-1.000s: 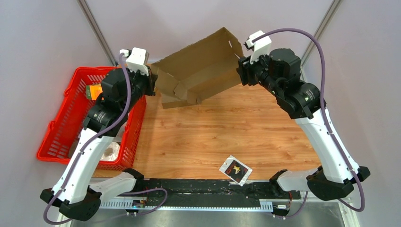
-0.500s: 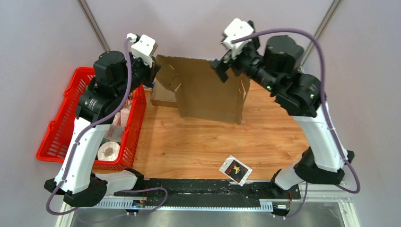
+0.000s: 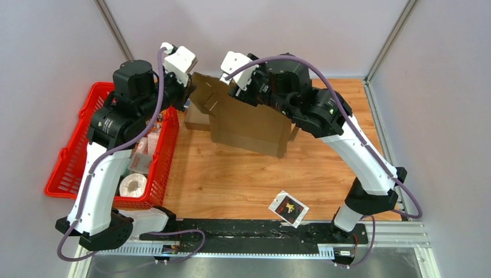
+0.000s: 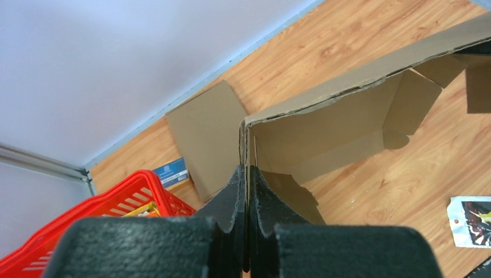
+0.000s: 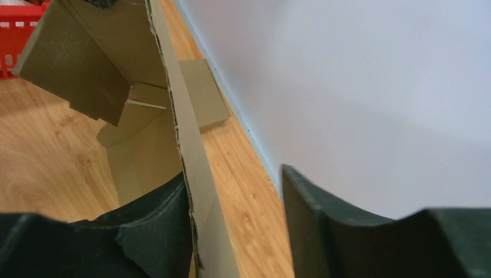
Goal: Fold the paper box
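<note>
Nearest me, a white packet with a star (image 3: pixel 288 208) lies on the worktop (image 3: pixel 231 174). To my left stands a red basket (image 3: pixel 72 159) with a paper roll (image 3: pixel 132 185) in it. Further out, the paper box (image 3: pixel 249 124) hangs above the worktop, half-formed and open. My left jaws are clamped on the edge of one wall. My right jaws stand apart astride another wall's edge, one finger against it. Beyond, a closed cardboard box (image 4: pixel 208 136) lies by the back wall.
</note>
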